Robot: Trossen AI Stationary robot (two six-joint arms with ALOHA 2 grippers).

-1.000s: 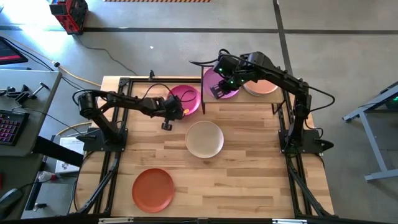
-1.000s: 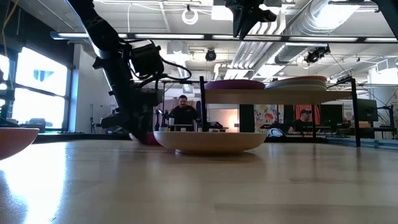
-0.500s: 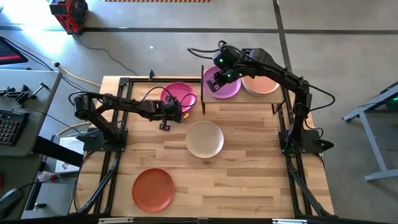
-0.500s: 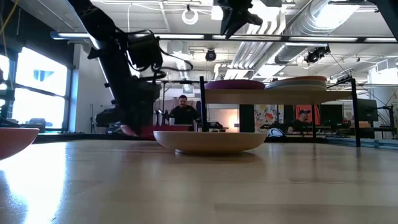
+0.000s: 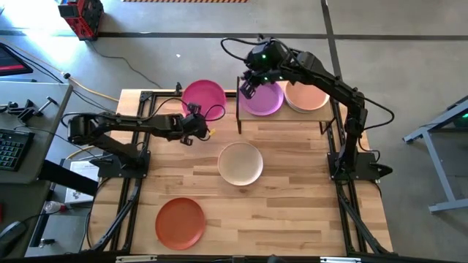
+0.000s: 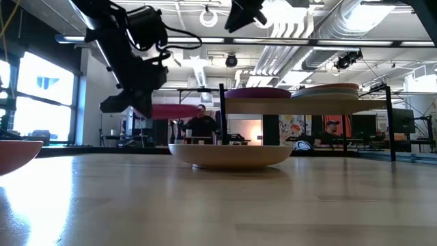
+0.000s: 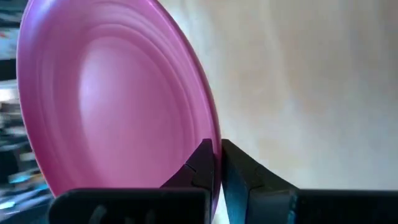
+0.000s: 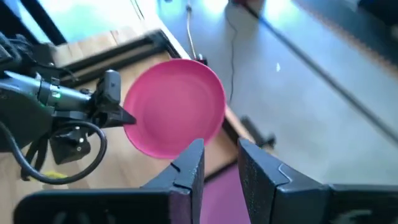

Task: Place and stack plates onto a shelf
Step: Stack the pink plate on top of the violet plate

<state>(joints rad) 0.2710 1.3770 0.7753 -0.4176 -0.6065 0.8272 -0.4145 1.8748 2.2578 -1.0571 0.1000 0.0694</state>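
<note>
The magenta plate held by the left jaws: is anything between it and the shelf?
Partly. The magenta plate hangs lifted beside the shelf. The right gripper hovers over the shelf's near end, above the purple plate already lying there.

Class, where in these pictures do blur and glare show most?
Left wrist view: the magenta plate fills the frame's left half, table behind soft. Right wrist view: floor streaked with blur. Low view: bright window glare at the picture's left, near tabletop out of focus.
</note>
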